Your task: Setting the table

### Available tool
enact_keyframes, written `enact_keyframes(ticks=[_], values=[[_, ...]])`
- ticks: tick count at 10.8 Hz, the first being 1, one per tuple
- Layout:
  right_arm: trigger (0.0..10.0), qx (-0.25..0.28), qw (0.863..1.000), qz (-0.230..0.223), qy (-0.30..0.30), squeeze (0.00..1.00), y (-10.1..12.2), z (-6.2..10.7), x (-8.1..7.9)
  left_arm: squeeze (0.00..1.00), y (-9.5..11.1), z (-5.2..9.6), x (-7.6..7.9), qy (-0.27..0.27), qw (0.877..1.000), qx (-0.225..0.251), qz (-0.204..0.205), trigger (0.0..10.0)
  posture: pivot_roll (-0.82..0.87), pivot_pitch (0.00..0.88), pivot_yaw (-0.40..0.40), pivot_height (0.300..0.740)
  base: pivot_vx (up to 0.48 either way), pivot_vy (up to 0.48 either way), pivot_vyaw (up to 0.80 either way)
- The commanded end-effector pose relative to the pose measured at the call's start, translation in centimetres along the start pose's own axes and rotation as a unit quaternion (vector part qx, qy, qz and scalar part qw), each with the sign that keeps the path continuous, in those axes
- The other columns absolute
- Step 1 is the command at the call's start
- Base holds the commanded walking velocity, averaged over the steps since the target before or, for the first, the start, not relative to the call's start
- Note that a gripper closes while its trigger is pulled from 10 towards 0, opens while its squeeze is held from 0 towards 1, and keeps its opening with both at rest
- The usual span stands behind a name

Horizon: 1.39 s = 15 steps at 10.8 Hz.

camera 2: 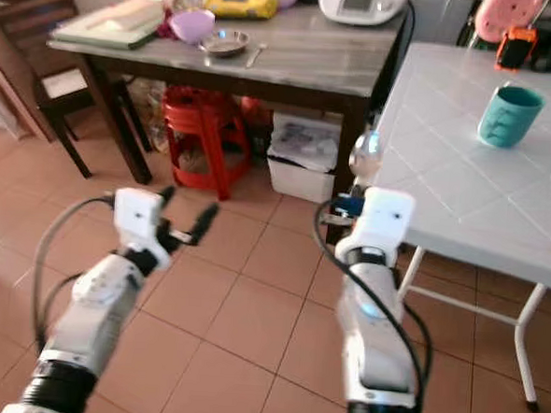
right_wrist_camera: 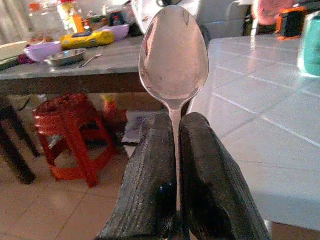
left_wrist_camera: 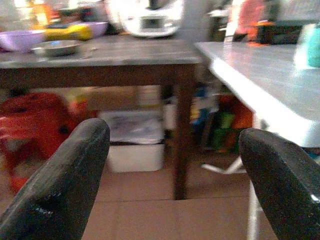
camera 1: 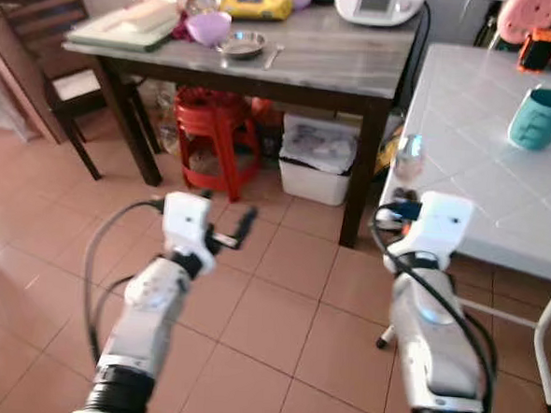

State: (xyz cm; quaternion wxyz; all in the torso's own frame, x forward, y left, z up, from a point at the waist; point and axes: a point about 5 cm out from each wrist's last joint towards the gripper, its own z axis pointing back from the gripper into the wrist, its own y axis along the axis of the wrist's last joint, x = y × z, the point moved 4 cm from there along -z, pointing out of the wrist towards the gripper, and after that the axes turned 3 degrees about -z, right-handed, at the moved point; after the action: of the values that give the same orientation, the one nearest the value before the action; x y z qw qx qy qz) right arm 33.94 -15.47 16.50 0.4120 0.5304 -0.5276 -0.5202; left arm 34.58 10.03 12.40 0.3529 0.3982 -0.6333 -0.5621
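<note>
My right gripper (right_wrist_camera: 175,125) is shut on the handle of a metal spoon (right_wrist_camera: 173,52), whose bowl points up. In the head views the spoon (camera 1: 409,159) stands at the near left edge of the white tiled table (camera 1: 483,172). A teal cup (camera 1: 540,118) sits further in on that table. My left gripper (camera 1: 232,230) is open and holds nothing, hovering over the floor tiles in front of the dark table (camera 1: 341,56). On that table lie a purple bowl (camera 1: 208,26), a small metal bowl (camera 1: 241,43) and another spoon (camera 1: 273,57).
A red plastic stool (camera 1: 214,133) and a white bin (camera 1: 316,157) stand under the dark table. A wooden chair (camera 1: 60,53) is at the far left. A white cooker (camera 1: 380,2) and a cutting board (camera 1: 128,24) occupy the dark table.
</note>
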Motion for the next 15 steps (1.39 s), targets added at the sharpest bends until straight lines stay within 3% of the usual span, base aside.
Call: enact_keyframes(ticks=[1,12,15], values=[[10.0,0.008,1.0,0.0,0.001,0.0,0.3,0.0,-0.1,0.0,0.7,0.0,-0.1,-0.005,1.0,0.011,-0.007,10.0,-0.08,0.067,0.11,0.74,0.0,0.0,0.0],[10.0,0.01,1.0,-0.003,-0.002,0.0,0.0,0.1,-0.1,0.0,0.7,0.5,0.5,-0.032,0.999,0.012,0.0,10.0,-0.07,0.075,0.122,0.74,0.38,0.0,0.0],[10.0,0.01,1.0,-0.001,-0.005,0.0,0.0,0.1,0.1,0.0,-0.6,0.8,0.4,-0.008,0.999,-0.023,-0.024,10.0,-0.08,0.076,0.12,0.74,0.0,0.0,0.0]])
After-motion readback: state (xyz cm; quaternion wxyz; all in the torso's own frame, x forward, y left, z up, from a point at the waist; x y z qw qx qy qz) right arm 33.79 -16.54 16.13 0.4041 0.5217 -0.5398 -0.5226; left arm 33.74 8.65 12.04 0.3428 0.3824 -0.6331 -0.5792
